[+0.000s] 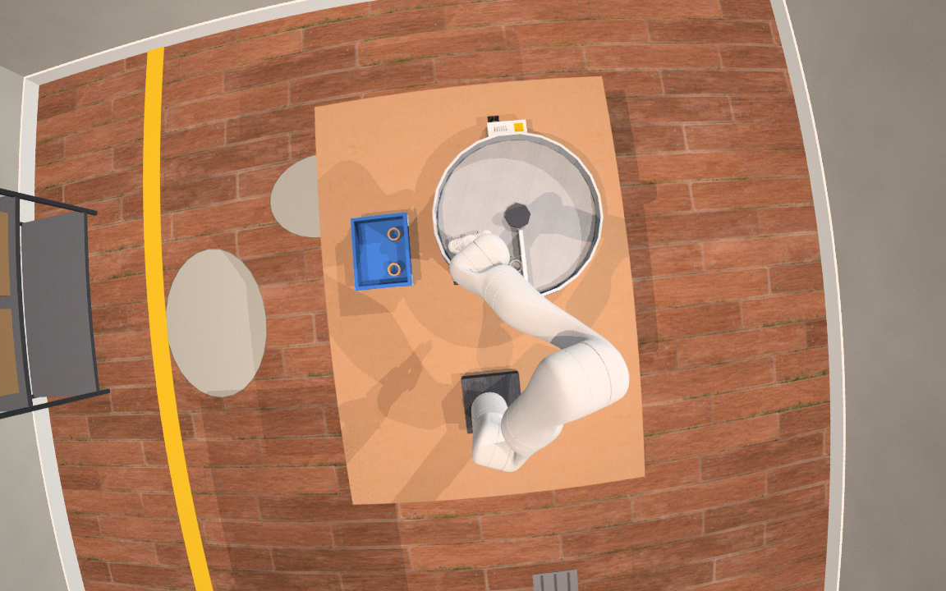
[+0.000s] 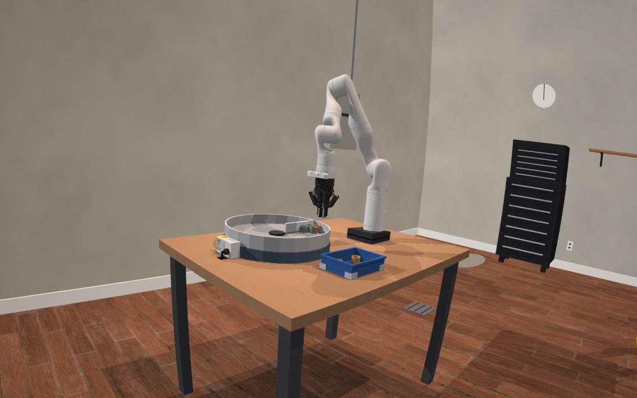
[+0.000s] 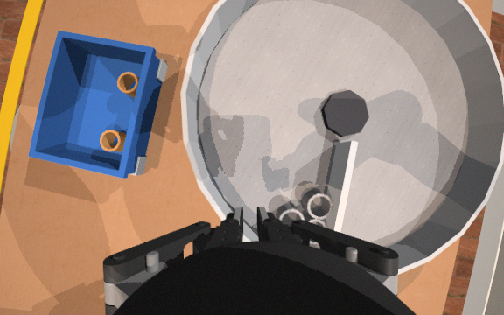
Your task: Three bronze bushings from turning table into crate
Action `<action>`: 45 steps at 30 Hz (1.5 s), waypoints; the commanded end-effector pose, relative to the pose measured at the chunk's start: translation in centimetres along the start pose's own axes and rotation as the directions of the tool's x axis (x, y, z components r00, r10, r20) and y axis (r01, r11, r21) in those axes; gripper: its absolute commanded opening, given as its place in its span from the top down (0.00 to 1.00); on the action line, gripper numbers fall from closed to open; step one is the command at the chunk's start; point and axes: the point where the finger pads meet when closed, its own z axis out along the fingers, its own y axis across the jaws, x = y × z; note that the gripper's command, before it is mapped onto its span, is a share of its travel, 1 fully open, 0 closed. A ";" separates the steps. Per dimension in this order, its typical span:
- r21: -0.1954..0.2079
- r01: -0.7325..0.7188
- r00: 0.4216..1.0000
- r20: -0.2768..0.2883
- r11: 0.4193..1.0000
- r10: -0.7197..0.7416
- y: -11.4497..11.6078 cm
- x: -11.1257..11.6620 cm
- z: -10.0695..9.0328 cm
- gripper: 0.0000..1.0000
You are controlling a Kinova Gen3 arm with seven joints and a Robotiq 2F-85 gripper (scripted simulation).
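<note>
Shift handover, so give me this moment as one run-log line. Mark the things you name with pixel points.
bronze bushings (image 1: 393,269) (image 3: 110,141): two in crate (image 1: 353,253) (image 2: 353,267) (image 3: 87,168) | gripper (image 2: 322,216) (image 3: 249,217): empty, above turning table (image 1: 599,213) (image 2: 276,243) (image 3: 185,92) | third bushing: not in crate

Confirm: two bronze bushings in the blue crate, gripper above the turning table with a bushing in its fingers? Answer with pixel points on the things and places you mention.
Not quite: the gripper (image 2: 322,216) (image 3: 249,217) has nothing in its fingers, as the wrist view shows. The rest holds: two bronze bushings (image 1: 393,269) (image 3: 104,141) in the blue crate (image 1: 353,253) (image 2: 353,267) (image 3: 44,98), gripper above the turning table (image 1: 594,220) (image 2: 281,242) (image 3: 185,92).
</note>
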 end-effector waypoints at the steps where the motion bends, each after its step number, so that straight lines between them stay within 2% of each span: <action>1: -0.002 -0.002 1.000 -0.004 1.000 0.002 0.1 0.1 -0.1 0.86; 3: -0.002 -0.002 1.000 -0.004 1.000 0.002 0.1 0.1 -0.1 0.86; 8: -0.001 -0.228 0.974 -0.003 0.974 0.228 3.1 -3.0 0.2 0.86; 20: -0.001 -0.228 0.974 -0.003 0.974 0.228 3.1 -3.0 0.2 0.86; 25: 0.000 -0.443 0.897 -0.002 0.897 0.443 6.2 -6.0 0.4 0.86; 45: -0.001 -0.449 0.894 -0.010 0.894 0.449 6.5 -6.0 0.2 0.86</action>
